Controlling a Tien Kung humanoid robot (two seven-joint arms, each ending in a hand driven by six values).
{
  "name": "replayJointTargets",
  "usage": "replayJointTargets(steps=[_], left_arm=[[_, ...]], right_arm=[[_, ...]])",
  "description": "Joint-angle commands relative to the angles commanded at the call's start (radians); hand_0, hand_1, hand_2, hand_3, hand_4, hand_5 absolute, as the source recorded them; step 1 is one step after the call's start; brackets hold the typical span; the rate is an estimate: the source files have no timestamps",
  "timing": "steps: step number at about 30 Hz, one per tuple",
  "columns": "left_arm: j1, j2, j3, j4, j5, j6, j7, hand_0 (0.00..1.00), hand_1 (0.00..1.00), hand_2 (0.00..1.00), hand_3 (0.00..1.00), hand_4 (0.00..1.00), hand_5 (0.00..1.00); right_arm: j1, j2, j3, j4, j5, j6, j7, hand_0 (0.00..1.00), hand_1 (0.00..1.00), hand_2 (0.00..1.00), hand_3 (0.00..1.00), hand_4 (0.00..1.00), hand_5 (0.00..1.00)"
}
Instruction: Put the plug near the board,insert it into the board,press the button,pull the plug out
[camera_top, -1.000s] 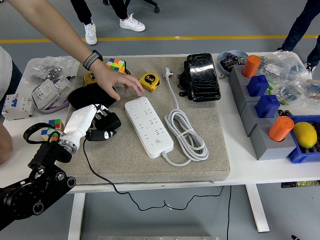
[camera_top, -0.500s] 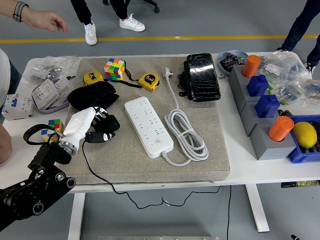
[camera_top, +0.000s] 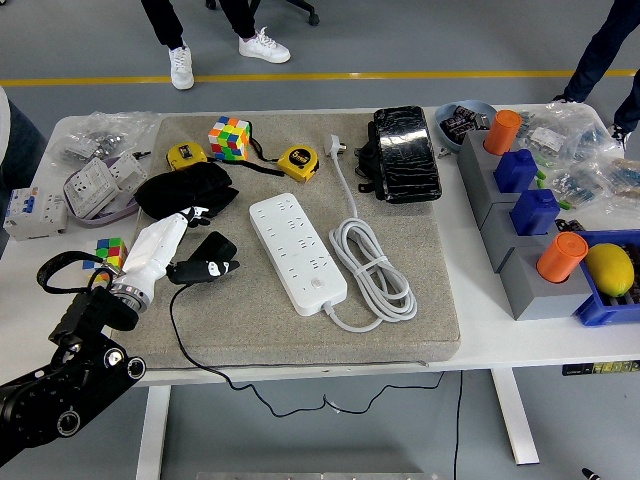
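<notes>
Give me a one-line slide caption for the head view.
Left hand beside the black plug on the grey mat, left of the white power strip.

Left arm (camera_top: 60, 385): black, jointed housings with round silver screw caps
Left hand (camera_top: 160, 250): white shell, black fingers with small white markings
Wrist: silver metal ring
Cable: black loop beside forearm

A yellow lemon-shaped fruit (camera_top: 610, 268) is in a blue plastic bin (camera_top: 607, 305) cut off by the right edge. Clear plastic bags (camera_top: 585, 150) of small parts are too small to identify.
</notes>
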Motion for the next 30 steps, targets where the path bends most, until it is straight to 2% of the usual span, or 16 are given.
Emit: replayJointTargets(steps=[4,7,8,9,14,15,16,20,21,26,27,30], left_arm=[[0.019,0.0,-0.032,-0.024,-0.033,0.016,-0.041,0.768,0.826,0.87,0.853,0.998,0.465],[0.034,-0.002,-0.058,-0.035,-0.128,0.027,-0.079,0.768,0.826,0.87,0.853,0.998,0.465],[0.039,-0.003,-0.07,-0.034,-0.172,0.035,-0.107,0.768,0.826,0.87,0.853,0.998,0.465],[0.043,-0.004,-0.079,-0.032,-0.21,0.04,-0.133,0.759,0.808,0.822,0.82,0.998,0.592],[0.061,-0.003,-0.119,-0.03,-0.424,0.038,-0.306,0.759,0.808,0.822,0.82,0.998,0.592],[0.062,-0.002,-0.123,-0.032,-0.463,0.036,-0.338,0.703,0.736,0.735,0.749,0.956,0.51],[0.065,-0.001,-0.134,-0.035,-0.508,0.034,-0.374,0.703,0.736,0.735,0.749,0.956,0.51],[0.075,-0.006,-0.18,-0.035,-0.677,0.049,-0.458,0.703,0.736,0.735,0.749,0.956,0.51],[0.077,-0.007,-0.187,-0.035,-0.716,0.045,-0.469,0.618,0.644,0.61,0.619,0.821,0.429],[0.085,-0.012,-0.219,-0.027,-0.921,-0.002,-0.524,0.618,0.644,0.61,0.619,0.821,0.429],[0.087,-0.013,-0.225,-0.025,-0.944,-0.005,-0.527,0.586,0.636,0.595,0.608,0.82,0.413],[0.09,-0.018,-0.252,-0.017,-0.965,-0.012,-0.528,0.586,0.636,0.595,0.608,0.82,0.413]], right_arm=[[0.0,0.001,-0.002,-0.001,0.001,0.0,0.0,0.57,0.64,0.607,0.538,0.923,0.478],[0.0,0.002,-0.003,-0.002,0.001,0.0,-0.001,0.57,0.64,0.607,0.538,0.923,0.478],[0.001,0.003,-0.002,-0.003,0.002,0.0,0.0,0.57,0.64,0.607,0.538,0.923,0.478],[0.001,0.003,-0.001,-0.003,0.001,0.0,0.0,0.57,0.64,0.606,0.538,0.923,0.478],[0.004,0.005,0.001,-0.004,0.002,-0.001,0.0,0.57,0.64,0.606,0.538,0.923,0.478],[0.004,0.005,0.0,-0.005,0.002,-0.001,0.0,0.57,0.641,0.605,0.538,0.923,0.478],[0.004,0.005,-0.001,-0.007,0.004,-0.001,0.0,0.57,0.641,0.605,0.538,0.923,0.478],[0.005,0.005,-0.004,-0.011,0.009,-0.002,-0.001,0.57,0.641,0.605,0.538,0.923,0.478],[0.005,0.005,-0.004,-0.01,0.009,-0.002,-0.001,0.57,0.641,0.605,0.538,0.922,0.478],[0.007,0.006,-0.001,-0.01,0.007,-0.002,-0.002,0.57,0.641,0.605,0.538,0.922,0.478],[0.008,0.006,0.0,-0.01,0.006,-0.002,-0.002,0.57,0.64,0.605,0.538,0.922,0.479],[0.013,0.006,0.003,-0.01,0.005,-0.002,-0.002,0.57,0.64,0.605,0.538,0.922,0.479]])
